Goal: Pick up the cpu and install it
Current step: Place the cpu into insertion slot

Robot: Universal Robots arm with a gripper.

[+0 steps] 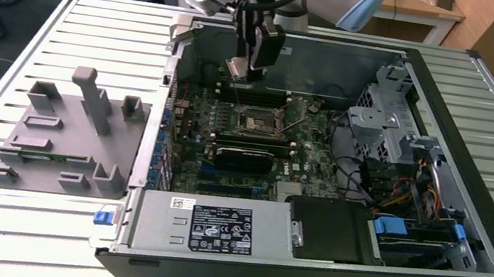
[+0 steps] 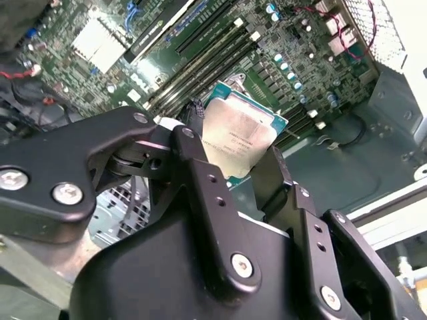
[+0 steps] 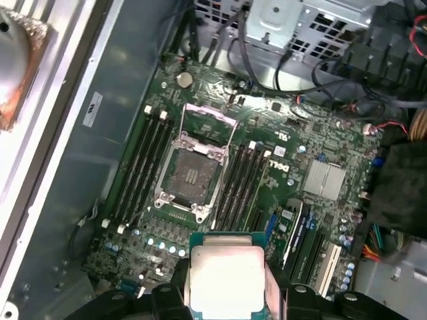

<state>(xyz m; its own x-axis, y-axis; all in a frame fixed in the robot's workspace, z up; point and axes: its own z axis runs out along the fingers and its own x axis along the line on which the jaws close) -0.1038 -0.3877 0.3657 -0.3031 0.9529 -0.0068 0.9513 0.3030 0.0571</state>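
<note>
The cpu [image 2: 238, 135], a flat square chip with a silver-grey top and green edge, is held between the black fingers [image 2: 197, 163] of my gripper [image 2: 233, 165], which is shut on it. In the first wrist view the cpu [image 3: 227, 275] hangs above the motherboard, off to one side of the open socket [image 3: 190, 175], whose metal frame is swung up. In the exterior view my gripper [image 1: 248, 67] hovers inside the open computer case, over the back of the board and a little behind the socket [image 1: 256, 122].
Memory slots [image 3: 243, 180] flank the socket. The case walls [image 1: 180, 65], a drive cage [image 1: 389, 118] with cables and the power supply [image 1: 207, 223] ring the board. A grey parts fixture [image 1: 66, 136] sits on the slatted table at the exterior view's left.
</note>
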